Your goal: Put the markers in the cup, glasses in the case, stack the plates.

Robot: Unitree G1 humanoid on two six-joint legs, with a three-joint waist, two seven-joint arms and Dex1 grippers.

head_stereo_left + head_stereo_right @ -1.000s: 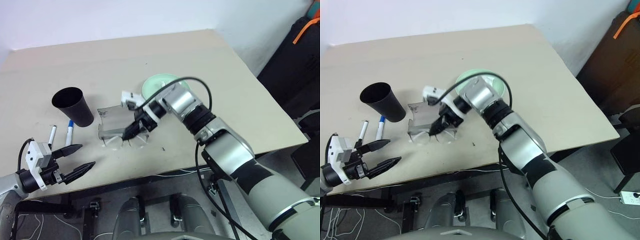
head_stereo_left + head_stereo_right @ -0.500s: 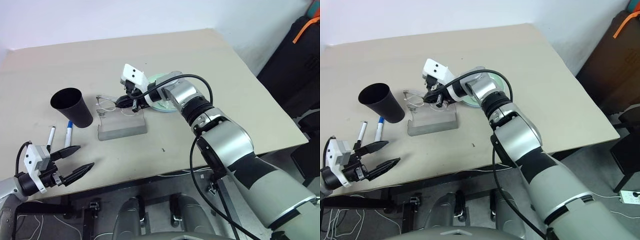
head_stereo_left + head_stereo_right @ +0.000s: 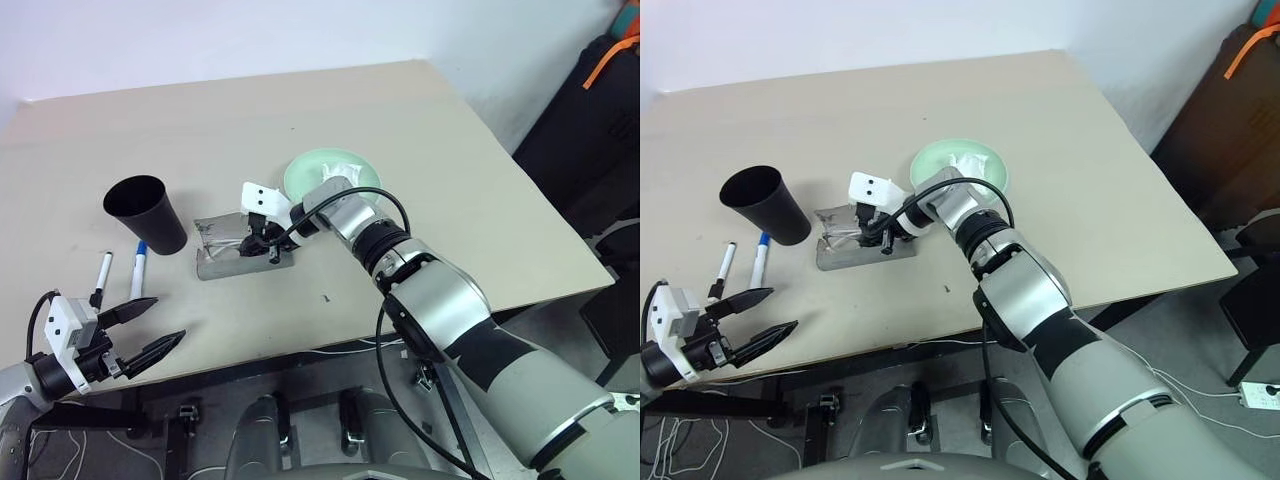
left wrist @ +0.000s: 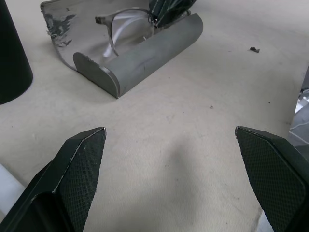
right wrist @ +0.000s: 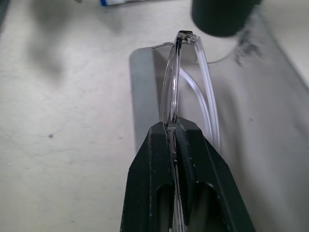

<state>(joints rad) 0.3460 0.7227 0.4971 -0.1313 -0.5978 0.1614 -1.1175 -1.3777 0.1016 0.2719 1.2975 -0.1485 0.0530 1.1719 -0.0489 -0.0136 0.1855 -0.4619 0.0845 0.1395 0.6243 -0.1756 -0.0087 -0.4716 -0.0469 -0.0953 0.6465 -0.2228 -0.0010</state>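
Glasses (image 5: 179,92) placement is the step in hand. The right gripper (image 3: 256,243) has its jaws clamped on the clear frame and holds it over the open grey case (image 3: 243,257), which lies on the table (image 3: 420,130) between the black cup (image 3: 148,212) and the plate (image 3: 320,170).

Procedure, as judged from this position:
1. Lower the frame until it rests in the tray of the case, lengthwise along it.
2. Release only once the frame is supported (a drop from height risks a bounce over the low front wall).
3. Withdraw along the line of the fingers so that no temple catches.
4. Close the raised lid (image 3: 218,228) afterwards.

The left gripper (image 3: 143,326) waits near the front table edge, jaws wide apart and holding nothing, with the two markers (image 3: 137,270) just ahead of it, beside the cup.

Count:
- Markers: two, both on the table.
- Cup: one.
- Glasses: one pair.
- Case: one.
- Plates: one mint green plate identifiable, with crumpled white tissue (image 3: 338,168) on it; a second plate cannot be confirmed.
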